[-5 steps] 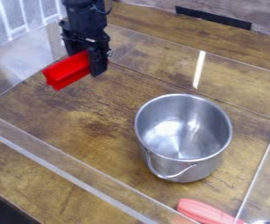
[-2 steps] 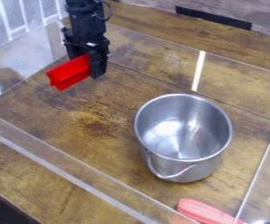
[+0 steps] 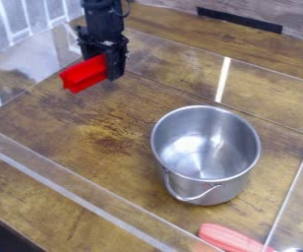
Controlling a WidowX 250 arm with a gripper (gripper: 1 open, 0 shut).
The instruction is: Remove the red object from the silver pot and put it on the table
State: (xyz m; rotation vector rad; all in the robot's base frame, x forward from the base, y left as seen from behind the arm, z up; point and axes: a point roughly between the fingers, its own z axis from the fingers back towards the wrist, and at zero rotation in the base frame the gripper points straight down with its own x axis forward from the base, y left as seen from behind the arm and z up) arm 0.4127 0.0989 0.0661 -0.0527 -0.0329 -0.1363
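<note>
The red object (image 3: 82, 75), a bright red flat block, hangs from my gripper (image 3: 105, 67) at the upper left, just above the table (image 3: 101, 128). The black fingers are shut on its right end, and the block sticks out to the left of them. The silver pot (image 3: 206, 151) stands upright at the lower right, well apart from the gripper. Its pale shiny inside holds nothing that I can see, and its thin wire handle lies down over the near side.
Clear acrylic walls (image 3: 62, 182) border the tabletop along the front and left, and another panel (image 3: 224, 79) stands behind the pot. A salmon-red rounded handle-like thing (image 3: 240, 239) lies at the bottom edge, outside the front wall.
The gripper with the red block has drifted a little toward the back of the table and slightly lower. The pot has not moved.
</note>
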